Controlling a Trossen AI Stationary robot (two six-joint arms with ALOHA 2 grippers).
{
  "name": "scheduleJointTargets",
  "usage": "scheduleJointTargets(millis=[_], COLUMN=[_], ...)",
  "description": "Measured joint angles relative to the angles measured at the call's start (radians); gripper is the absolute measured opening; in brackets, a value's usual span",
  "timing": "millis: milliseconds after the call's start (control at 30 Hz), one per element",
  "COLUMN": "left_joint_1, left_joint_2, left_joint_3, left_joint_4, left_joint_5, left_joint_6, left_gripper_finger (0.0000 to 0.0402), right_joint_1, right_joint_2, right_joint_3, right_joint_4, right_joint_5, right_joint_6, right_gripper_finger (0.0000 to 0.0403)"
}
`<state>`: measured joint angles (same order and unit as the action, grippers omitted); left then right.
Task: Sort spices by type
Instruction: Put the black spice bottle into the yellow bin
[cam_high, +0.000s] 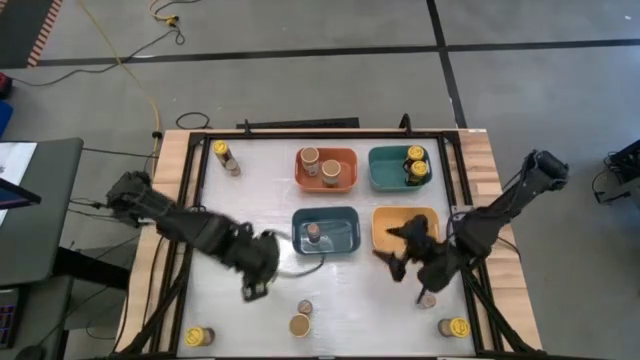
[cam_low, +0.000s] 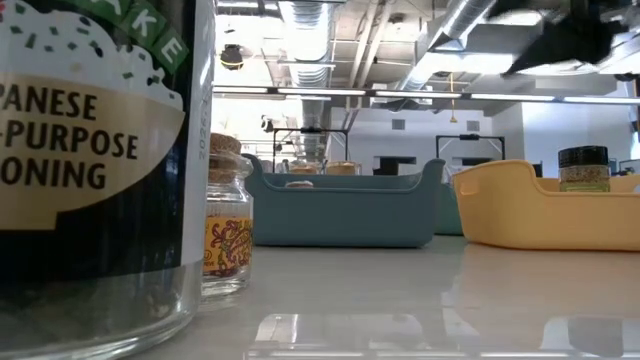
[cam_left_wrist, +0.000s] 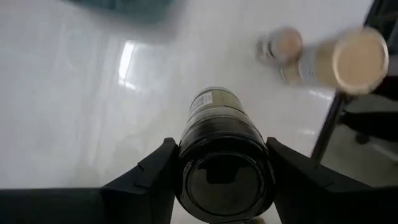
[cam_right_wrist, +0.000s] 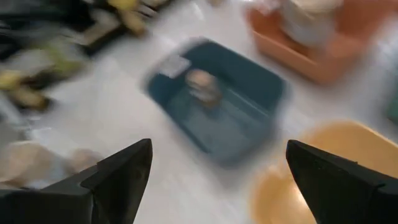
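Observation:
My left gripper (cam_high: 250, 288) hovers over the table's near left part, shut on a spice jar with a dark lid (cam_left_wrist: 224, 155). My right gripper (cam_high: 392, 262) stands open at the near left corner of the yellow bin (cam_high: 432, 218), with nothing between its fingers (cam_right_wrist: 217, 155). The blue bin (cam_high: 345, 232) holds a small brown-topped jar (cam_high: 313, 232). In the orange bin (cam_high: 344, 160) stand two tan-lidded jars, and yellow-lidded jars stand in the teal bin (cam_high: 388, 170). A dark-lidded jar (cam_low: 583, 168) stands in the yellow bin (cam_low: 545, 210). My left gripper pinches the dark-lidded jar between its two fingers (cam_left_wrist: 158, 174), on opposite sides of its upper part just below the lid (cam_left_wrist: 205, 146). The fingers come from above, pointing steeply down. The jar hangs upright below them, bottom end toward the white table top, lifted clear.
Loose jars stand on the table: a yellow-lidded one at the far left (cam_high: 222, 152), one at the near left (cam_high: 200, 336), one at the near right (cam_high: 454, 327), a tan-lidded (cam_high: 300, 324) and a small brown-topped one (cam_high: 305, 307) near the front, and a small one (cam_high: 427, 298) under the right arm.

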<state>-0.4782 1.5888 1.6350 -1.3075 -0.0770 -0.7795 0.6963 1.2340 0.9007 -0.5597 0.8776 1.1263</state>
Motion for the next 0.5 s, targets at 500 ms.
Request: scheduleJointTargets(millis=[500], left_joint_1=[0.317], left_joint_2=[0.194], left_joint_3=[0.312], left_joint_4=[0.086], left_joint_5=[-0.008], left_joint_6=[0.038], left_gripper_finger=[0.0196], right_joint_1=[-0.106], right_joint_2=[0.294], right_joint_3=[0.001], right_joint_4=[0.773], right_joint_5=[0.042], right_joint_6=[-0.753], right_gripper_finger=[0.0397])
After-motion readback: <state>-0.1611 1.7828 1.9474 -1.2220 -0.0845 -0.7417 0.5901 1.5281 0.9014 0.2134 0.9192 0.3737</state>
